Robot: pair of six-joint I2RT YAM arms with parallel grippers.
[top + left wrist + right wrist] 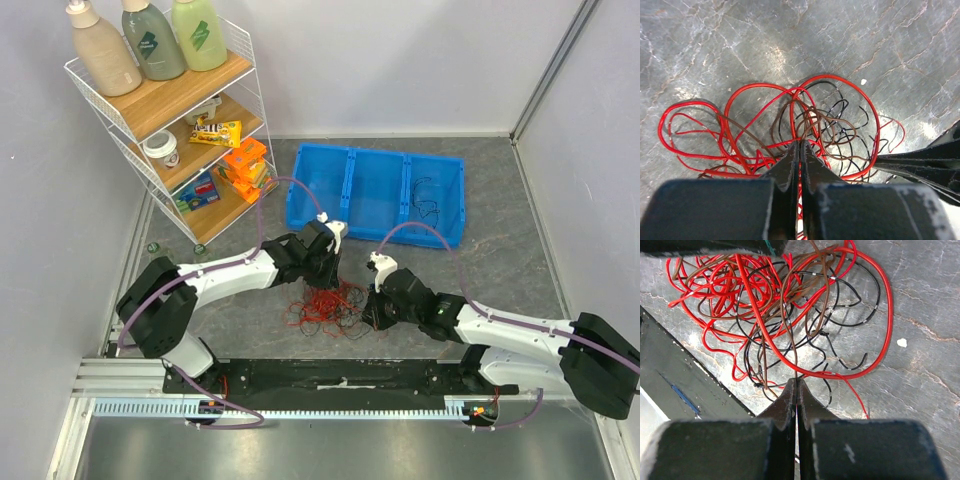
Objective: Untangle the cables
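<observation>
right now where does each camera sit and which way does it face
Top external: overhead from behind, facing down; left arm, right arm, cables between them.
Left wrist: on its arm, facing down past the shut left gripper onto the cables.
Right wrist: likewise, past the shut right gripper.
Both wrist views share the cables.

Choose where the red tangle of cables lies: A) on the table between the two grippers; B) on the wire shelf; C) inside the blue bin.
A: the cables lie on the table between the left gripper and the right gripper, outside the blue bin.
</observation>
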